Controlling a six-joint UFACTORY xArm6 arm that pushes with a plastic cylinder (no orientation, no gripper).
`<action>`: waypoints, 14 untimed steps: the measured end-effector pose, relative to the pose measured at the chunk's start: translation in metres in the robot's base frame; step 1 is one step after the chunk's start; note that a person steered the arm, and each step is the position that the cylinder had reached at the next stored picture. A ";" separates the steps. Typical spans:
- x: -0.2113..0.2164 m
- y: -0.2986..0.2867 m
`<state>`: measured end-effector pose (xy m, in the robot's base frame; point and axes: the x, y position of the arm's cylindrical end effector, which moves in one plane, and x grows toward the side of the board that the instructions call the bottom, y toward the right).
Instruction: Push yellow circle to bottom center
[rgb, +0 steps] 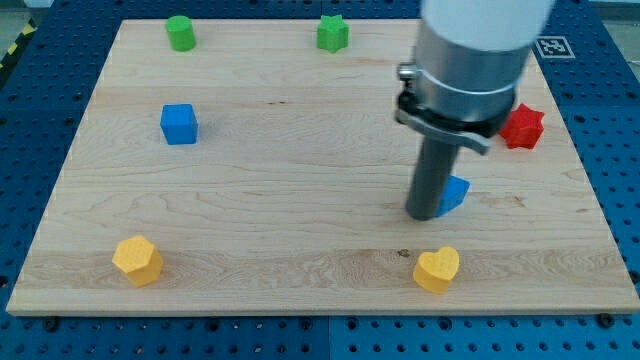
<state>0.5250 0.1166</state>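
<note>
The yellow circle (137, 260), a rounded, faceted block, sits near the board's bottom left corner. My tip (424, 216) rests on the board at the view's right of centre, far to the right of the yellow circle. It stands against the left side of a small blue block (457, 193), which the rod partly hides. A yellow heart (437, 269) lies just below the tip, near the bottom edge.
A blue cube (179, 124) is at the left, above the yellow circle. A green round block (181, 33) and a green star (333, 33) sit along the top edge. A red star (522, 126) is at the right edge. The wooden board (300, 190) lies on a blue perforated table.
</note>
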 end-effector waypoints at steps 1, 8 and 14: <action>0.007 0.023; 0.068 0.035; 0.080 0.000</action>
<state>0.6052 0.1163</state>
